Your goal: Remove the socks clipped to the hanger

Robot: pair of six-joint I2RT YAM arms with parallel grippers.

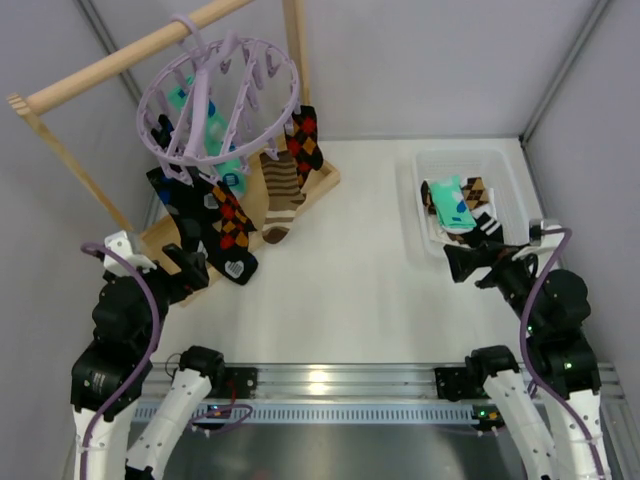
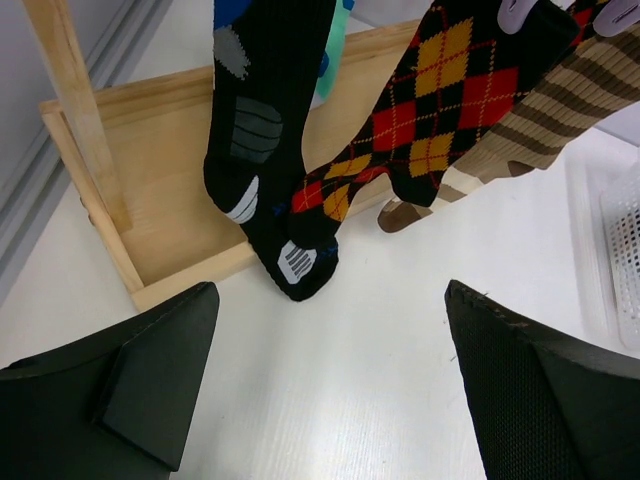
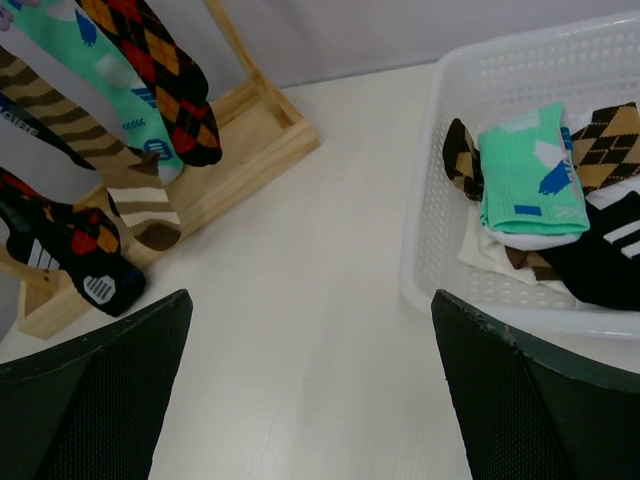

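Note:
The pale-lavender hanger (image 1: 220, 95) hangs by its hook from a wooden rod at the back left. Several socks are clipped to it: a black one with white marks (image 1: 200, 225), a black argyle (image 1: 232, 222), a brown-cream striped one (image 1: 282, 190), a second argyle (image 1: 303, 140) and a teal one (image 1: 215, 130). My left gripper (image 1: 190, 268) is open and empty, raised above the table just in front of the black sock (image 2: 265, 150) and the argyle sock (image 2: 430, 110). My right gripper (image 1: 470, 262) is open and empty beside the basket.
The wooden rod frame (image 1: 130, 55) stands on a wooden base tray (image 2: 150, 150) under the hanging socks. A white plastic basket (image 1: 465, 157) at the right holds several loose socks, a teal one (image 3: 525, 170) on top. Grey walls close the back and sides.

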